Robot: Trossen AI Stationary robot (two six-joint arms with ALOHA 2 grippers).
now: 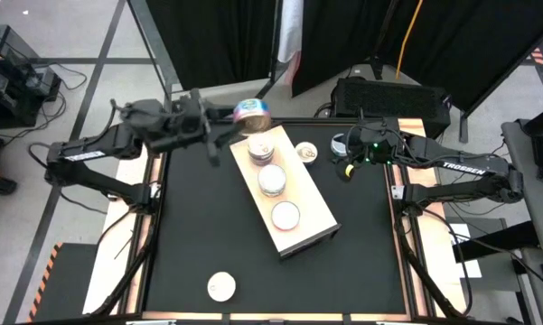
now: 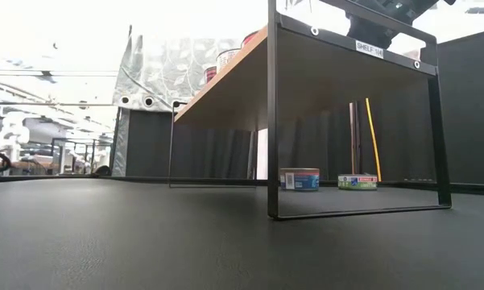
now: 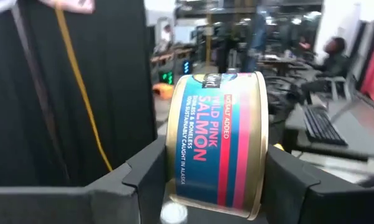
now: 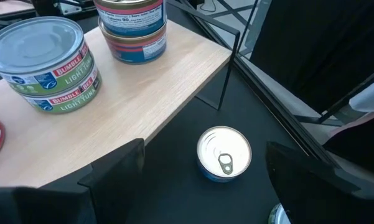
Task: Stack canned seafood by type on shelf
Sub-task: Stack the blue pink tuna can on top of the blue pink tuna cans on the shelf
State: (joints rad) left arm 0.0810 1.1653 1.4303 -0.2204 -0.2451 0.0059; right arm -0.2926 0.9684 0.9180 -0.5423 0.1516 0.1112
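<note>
Long pale-wood shelf board on a black wire frame point(image 1: 300, 209) runs diagonally, upper centre to lower right of the high view, carrying three can stacks. Left gripper point(image 1: 219, 132) is clenched on a blue-and-red salmon tin point(image 1: 252, 115), held on edge just off the shelf's upper end, so left arm is nearer; matching salmon stack point(image 4: 132, 26) sits at that end. Right gripper point(image 1: 354, 153) hangs released over a silver pull-tab tin point(image 4: 223, 152) on the black tabletop point(image 1: 199, 217). Dark curtains behind.
</note>
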